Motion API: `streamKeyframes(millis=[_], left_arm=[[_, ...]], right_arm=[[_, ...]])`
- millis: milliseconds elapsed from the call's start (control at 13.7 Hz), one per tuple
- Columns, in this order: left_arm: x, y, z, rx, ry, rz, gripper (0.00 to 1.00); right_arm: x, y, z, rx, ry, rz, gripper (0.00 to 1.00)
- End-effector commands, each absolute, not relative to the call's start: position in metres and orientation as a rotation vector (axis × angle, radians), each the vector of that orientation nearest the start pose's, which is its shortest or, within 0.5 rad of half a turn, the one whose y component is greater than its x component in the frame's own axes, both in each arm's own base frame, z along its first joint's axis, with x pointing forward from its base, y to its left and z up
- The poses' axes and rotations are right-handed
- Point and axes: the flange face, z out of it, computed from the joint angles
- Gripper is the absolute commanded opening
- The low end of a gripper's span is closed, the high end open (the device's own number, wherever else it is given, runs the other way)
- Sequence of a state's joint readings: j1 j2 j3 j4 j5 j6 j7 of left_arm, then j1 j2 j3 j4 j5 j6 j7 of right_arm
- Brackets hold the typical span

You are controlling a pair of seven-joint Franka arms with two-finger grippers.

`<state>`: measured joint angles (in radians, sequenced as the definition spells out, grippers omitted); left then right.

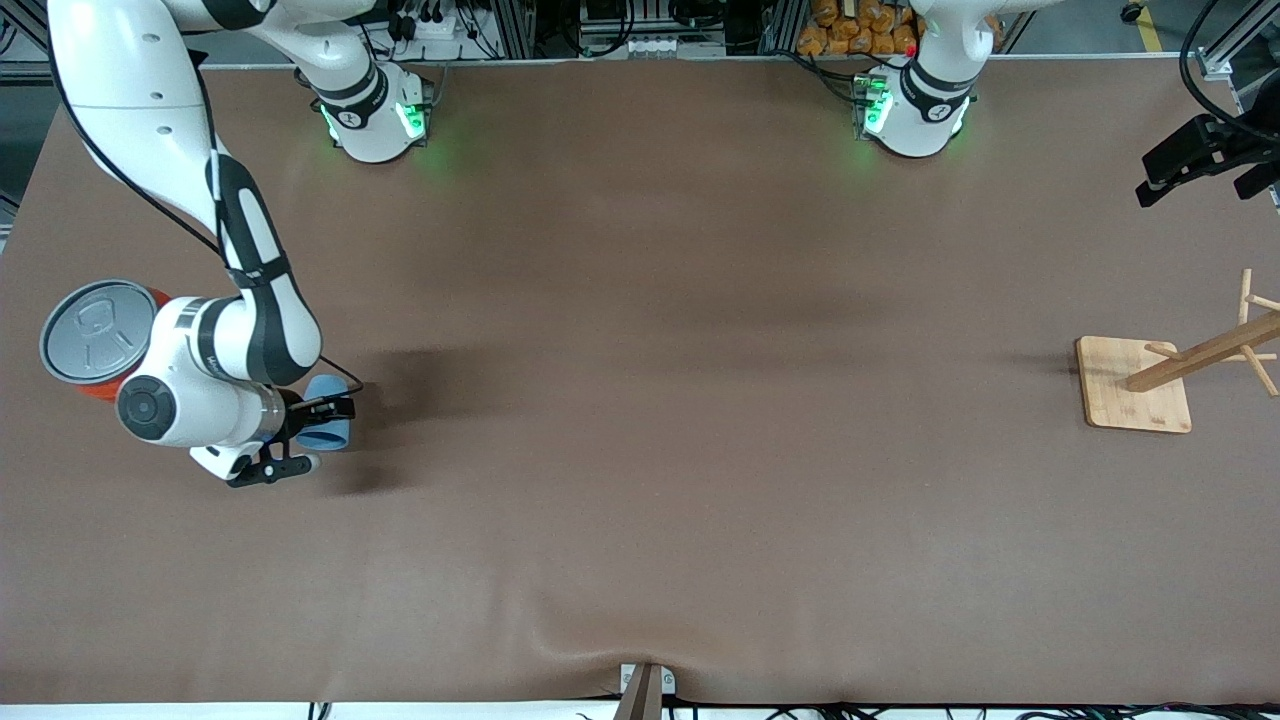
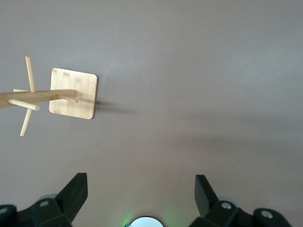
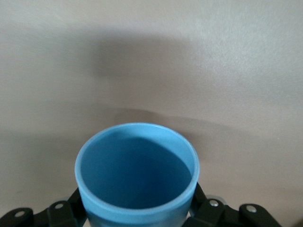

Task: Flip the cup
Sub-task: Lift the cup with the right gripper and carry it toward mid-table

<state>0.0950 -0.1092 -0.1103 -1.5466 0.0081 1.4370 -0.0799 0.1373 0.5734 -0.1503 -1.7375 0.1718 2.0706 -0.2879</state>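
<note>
the right gripper (image 1: 305, 433), at the right arm's end of the table, has its fingers closed around the light-blue cup (image 1: 326, 421), whose open mouth shows in the right wrist view (image 3: 136, 172). an orange can (image 1: 95, 335) stands at its ten o'clock. the left gripper (image 2: 140, 196) waits with fingers spread wide, holding nothing, above the wooden rack (image 1: 1160, 377).

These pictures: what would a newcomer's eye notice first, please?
The right gripper, at the right arm's end of the table, is shut on the light-blue cup. Beside it stands an orange can with a grey lid. The open left gripper waits high above the wooden rack.
</note>
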Motion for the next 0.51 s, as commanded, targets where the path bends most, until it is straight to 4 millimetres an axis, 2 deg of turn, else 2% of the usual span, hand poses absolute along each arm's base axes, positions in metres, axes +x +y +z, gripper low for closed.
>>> streamKeyframes(millis=[0, 146, 292, 438], left_arm=[[0.507, -0.008, 0.684, -3.123, -0.079, -0.012, 1.0], [0.507, -0.008, 0.684, -3.123, -0.079, -0.012, 1.0], [0.507, -0.008, 0.684, -3.125, -0.081, -0.012, 1.0], [0.505, 0.002, 0.686, -3.126, -0.109, -0.014, 1.0]], right_arm=[[0.652, 0.02, 0.27, -2.994, -0.265, 0.337, 0.0], [0.663, 0.025, 0.288, -3.006, -0.197, 0.306, 0.0], [0.678, 0.025, 0.313, -3.005, -0.199, 0.28, 0.0], [0.674, 0.047, 0.312, -3.001, -0.303, 0.31, 0.0]])
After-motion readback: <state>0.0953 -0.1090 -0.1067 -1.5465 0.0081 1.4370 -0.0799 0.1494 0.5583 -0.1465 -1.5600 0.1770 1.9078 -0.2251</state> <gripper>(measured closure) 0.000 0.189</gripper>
